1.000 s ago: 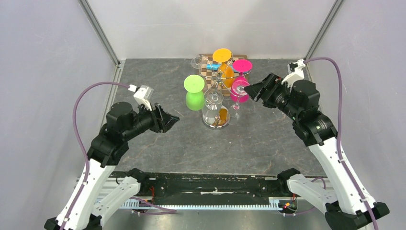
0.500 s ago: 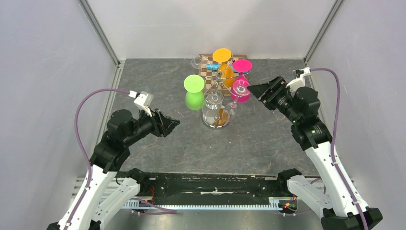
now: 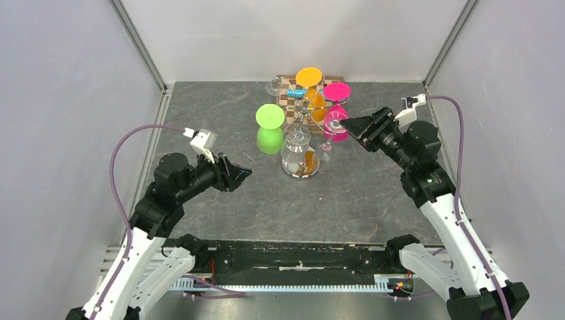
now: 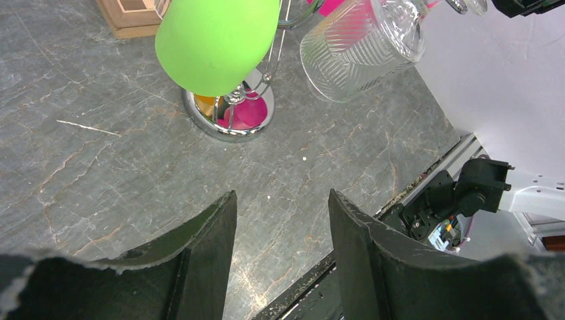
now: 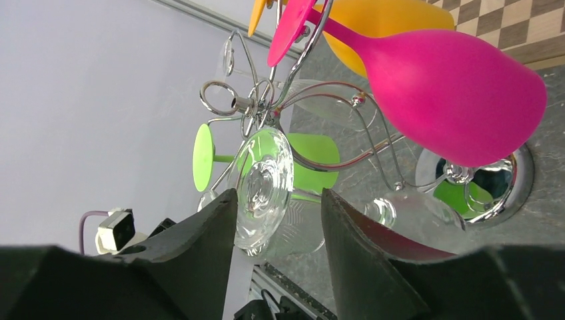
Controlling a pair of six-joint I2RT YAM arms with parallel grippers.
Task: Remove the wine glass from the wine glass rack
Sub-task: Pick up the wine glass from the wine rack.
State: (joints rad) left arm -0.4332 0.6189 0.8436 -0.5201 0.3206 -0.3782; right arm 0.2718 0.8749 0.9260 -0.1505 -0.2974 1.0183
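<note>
Top external view, stock as found.

1. Wine glass rack: chrome, upright on the table, near the middle of its far edge and just in front of a checkered board.
2. Glasses hanging bowl-down from the rack's wire arms:
   - green glass on the left
   - orange glass at the far side
   - far pink glass toward the far right
   - clear wine glass on the right
   - clear ribbed glass on the near side, over the mirror base
   - smaller clear glass at the far left
3. Right gripper: raised and level with the rack's arms, its tips just beside the clear wine glass (contact cannot be judged). In the right wrist view its jaws stand parted with nothing clamped between them, and the foot of a clear glass shows in the gap beyond.
4. Left gripper: hovers over bare table to the left of the rack and nearer the front edge, well apart from the green glass. Its jaws are spread and it holds nothing.
</note>
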